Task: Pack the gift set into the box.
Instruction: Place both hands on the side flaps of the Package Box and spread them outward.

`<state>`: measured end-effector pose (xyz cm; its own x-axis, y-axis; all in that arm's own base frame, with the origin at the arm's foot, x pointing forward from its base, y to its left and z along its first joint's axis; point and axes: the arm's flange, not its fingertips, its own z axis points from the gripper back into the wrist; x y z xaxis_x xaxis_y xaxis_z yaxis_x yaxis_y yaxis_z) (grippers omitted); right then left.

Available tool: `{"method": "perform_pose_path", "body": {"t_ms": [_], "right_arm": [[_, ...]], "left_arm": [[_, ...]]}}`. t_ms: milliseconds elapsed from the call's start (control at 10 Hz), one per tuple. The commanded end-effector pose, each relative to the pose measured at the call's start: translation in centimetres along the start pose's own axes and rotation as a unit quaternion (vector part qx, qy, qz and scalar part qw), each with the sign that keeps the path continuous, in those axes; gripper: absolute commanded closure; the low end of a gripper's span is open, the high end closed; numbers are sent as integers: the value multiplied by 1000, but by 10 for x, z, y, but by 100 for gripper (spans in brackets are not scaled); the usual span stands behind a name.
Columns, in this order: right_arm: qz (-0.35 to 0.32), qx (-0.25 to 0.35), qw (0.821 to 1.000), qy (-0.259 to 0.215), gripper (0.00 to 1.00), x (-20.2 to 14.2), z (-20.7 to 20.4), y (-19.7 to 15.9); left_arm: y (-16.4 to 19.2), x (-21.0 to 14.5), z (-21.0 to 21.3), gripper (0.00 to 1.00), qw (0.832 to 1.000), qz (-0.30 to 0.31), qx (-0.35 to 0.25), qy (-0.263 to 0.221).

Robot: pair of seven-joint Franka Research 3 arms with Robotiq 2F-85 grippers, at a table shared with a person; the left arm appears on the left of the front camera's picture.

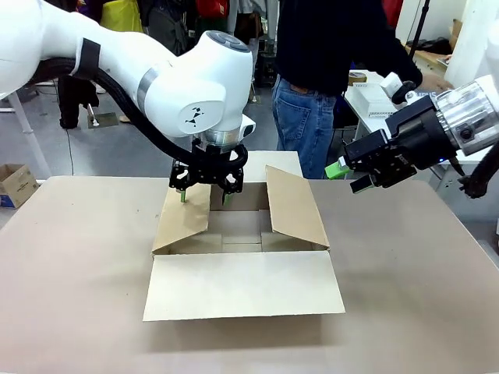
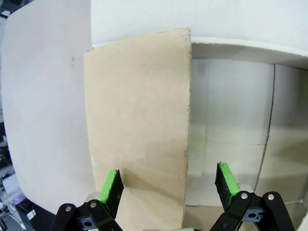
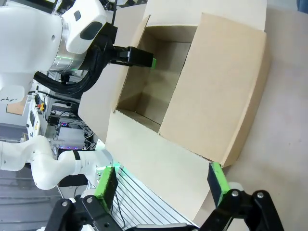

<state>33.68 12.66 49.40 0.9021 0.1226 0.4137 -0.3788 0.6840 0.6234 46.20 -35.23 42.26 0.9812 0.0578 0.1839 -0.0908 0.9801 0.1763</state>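
Note:
The box [image 1: 242, 284] stands open in the middle of the table, its four flaps spread and its inside bare. My left gripper [image 1: 204, 192] hangs open over the box's left flap [image 2: 139, 120], with the flap's edge running between the two fingers [image 2: 111, 185]. My right gripper [image 1: 348, 178] floats open in the air to the right of the box, holding nothing. In the right wrist view the box [image 3: 216, 72] lies beyond the open right gripper [image 3: 162, 183]. A white side table stands behind the table beside the person, partly hidden by my right arm.
A person in dark top and jeans [image 1: 312, 117] stands at the far side, arm stretched toward the right. The brown tabletop [image 1: 78, 273] spreads wide around the box. A small carton [image 1: 15, 183] sits on the floor at the far left.

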Motion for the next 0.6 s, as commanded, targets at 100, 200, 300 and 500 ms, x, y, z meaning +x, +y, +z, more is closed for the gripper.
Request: {"method": "perform_pose_path", "body": {"t_ms": [100, 200, 300, 500], "right_arm": [[0, 1, 1000, -1, 0, 0, 0, 0], [0, 1, 1000, -1, 0, 0, 0, 0], [0, 1, 1000, -1, 0, 0, 0, 0], [0, 1, 1000, -1, 0, 0, 0, 0]], "left_arm": [[4, -1, -3, 0, 1000, -12, 0, -1], [4, -1, -3, 0, 1000, -12, 0, -1], [-1, -1, -1, 0, 1000, -3, 1, 1], [6, 0, 4, 0, 998, 26, 53, -21]]}}
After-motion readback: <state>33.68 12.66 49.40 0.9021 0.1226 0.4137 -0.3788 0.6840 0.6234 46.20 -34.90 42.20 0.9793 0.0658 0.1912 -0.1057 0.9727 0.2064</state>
